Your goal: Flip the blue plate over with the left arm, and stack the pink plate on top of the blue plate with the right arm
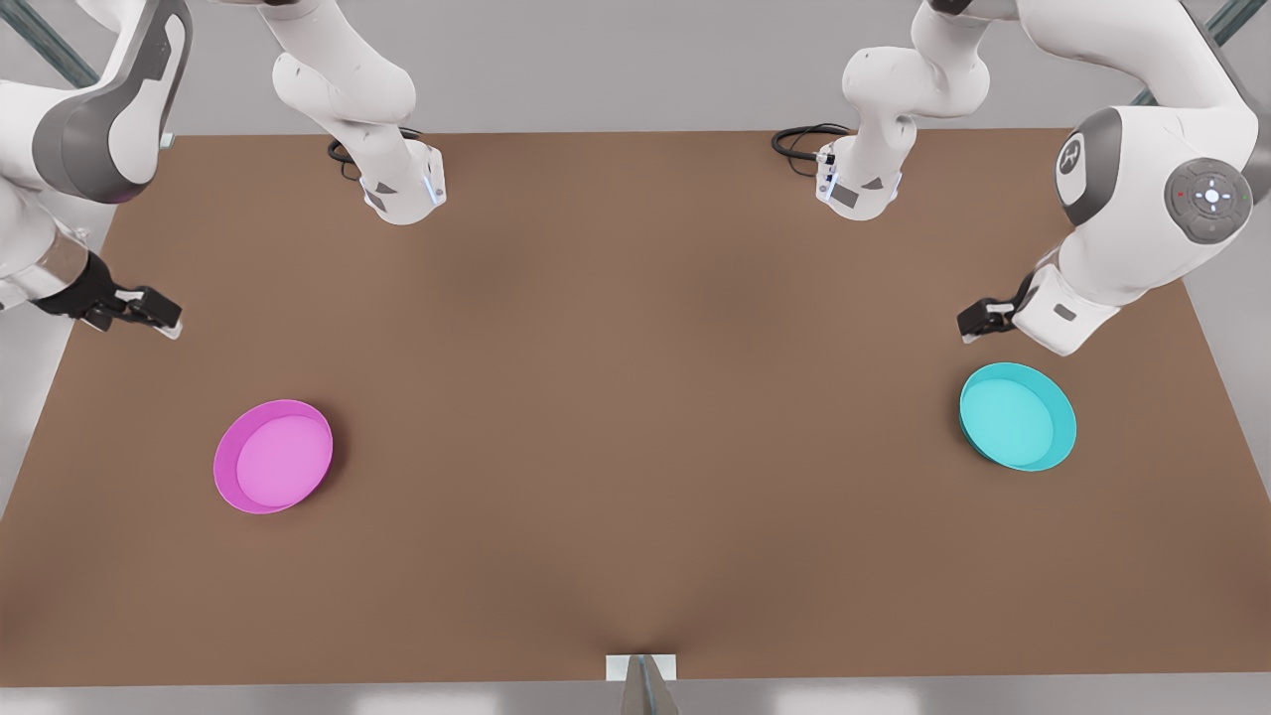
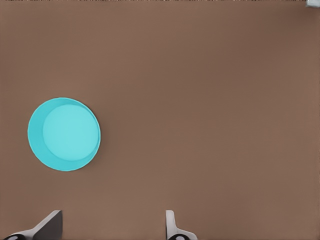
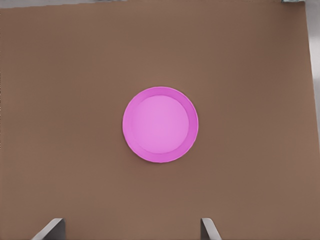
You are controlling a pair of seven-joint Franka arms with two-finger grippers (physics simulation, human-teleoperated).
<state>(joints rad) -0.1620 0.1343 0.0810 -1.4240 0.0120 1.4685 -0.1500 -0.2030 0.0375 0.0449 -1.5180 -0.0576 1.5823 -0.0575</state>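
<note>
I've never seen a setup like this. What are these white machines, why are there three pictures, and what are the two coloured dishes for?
These are simulator renders of two white robot arms working at one brown table. The front view looks down on the whole scene. The other two pictures come from cameras on the arms' wrists, looking down past their own fingers.

The left gripper, at the front view's right, hovers near the blue plate, which lies open side up. The right gripper, at the front view's left, hovers above the table beyond the pink plate, also open side up. Both grippers are open and hold nothing. The plates lie far apart, untouched.
</note>
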